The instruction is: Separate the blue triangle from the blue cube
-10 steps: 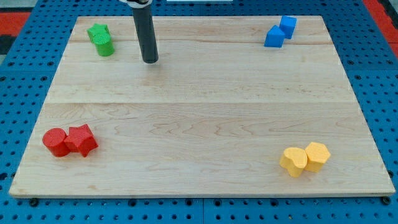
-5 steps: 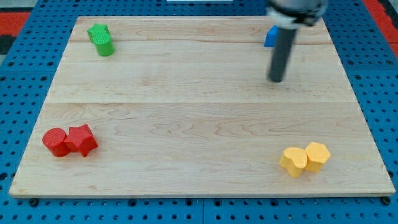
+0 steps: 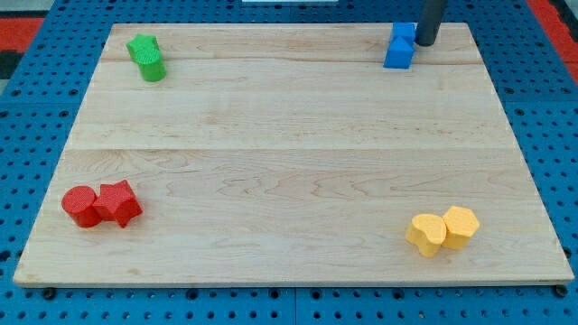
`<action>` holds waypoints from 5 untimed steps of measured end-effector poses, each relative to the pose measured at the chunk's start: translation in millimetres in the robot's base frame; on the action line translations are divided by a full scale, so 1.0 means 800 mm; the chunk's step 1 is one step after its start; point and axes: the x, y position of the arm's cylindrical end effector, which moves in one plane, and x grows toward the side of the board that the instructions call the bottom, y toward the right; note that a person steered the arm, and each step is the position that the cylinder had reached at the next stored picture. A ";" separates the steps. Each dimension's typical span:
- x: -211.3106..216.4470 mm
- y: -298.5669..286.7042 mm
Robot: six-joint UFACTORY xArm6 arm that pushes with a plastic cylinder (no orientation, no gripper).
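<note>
The wooden table (image 3: pixel 289 162) carries four pairs of blocks, one pair near each corner. Near the top right corner sit the two blue pieces: the blue triangle (image 3: pixel 397 55) lies lower and a little to the view's left, and the blue cube (image 3: pixel 404 32) is right behind it, toward the top edge. The two touch. The cube's right side is in view, right beside the dark rod.

The rod comes down from the view's top, and my tip (image 3: pixel 424 42) rests on the table just to the right of the blue pair, against or right beside the cube and close to the triangle's upper right corner. This arm has no jaws, so there is no open or closed state to tell.

Near the top left corner a green cylinder (image 3: pixel 152 66) stands touching a second green block (image 3: pixel 141 46) behind it. Near the bottom left corner a red cylinder (image 3: pixel 81 205) touches a red block (image 3: pixel 119 203) with angular sides. Near the bottom right corner a yellow heart-like block (image 3: pixel 426 234) touches a yellow hexagonal block (image 3: pixel 460 226). All three pairs lie well apart from my tip.
</note>
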 end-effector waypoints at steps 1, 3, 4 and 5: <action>-0.015 0.000; -0.046 -0.026; -0.046 -0.040; -0.046 -0.040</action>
